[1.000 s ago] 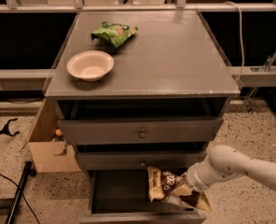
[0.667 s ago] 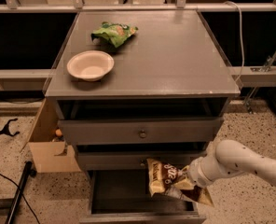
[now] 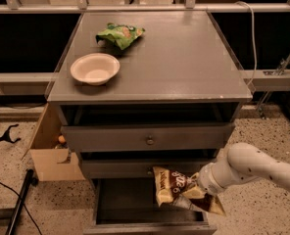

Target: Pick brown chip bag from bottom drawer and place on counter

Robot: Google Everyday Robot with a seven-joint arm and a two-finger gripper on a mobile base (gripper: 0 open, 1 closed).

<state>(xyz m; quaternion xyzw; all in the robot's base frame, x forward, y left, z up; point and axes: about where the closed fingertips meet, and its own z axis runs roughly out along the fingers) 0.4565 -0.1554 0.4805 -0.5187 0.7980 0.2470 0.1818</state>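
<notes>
The brown chip bag [image 3: 172,186] hangs in the air above the open bottom drawer [image 3: 130,202], in front of the middle drawer. My gripper [image 3: 198,188] comes in from the right on a white arm and is shut on the bag's right side. The bag's crinkled end sticks out below and to the right of the gripper. The counter [image 3: 184,58] is the grey top of the cabinet, well above the bag.
A white bowl [image 3: 95,68] and a green snack bag [image 3: 120,34] lie on the counter's left part. Two shallower drawers with knobs [image 3: 149,140] sit above the bottom drawer. A cardboard box [image 3: 49,153] stands left of the cabinet. A cable runs on the floor at the left.
My gripper has lifted the brown chip bag up out of the bottom drawer. The arm has risen with it.
</notes>
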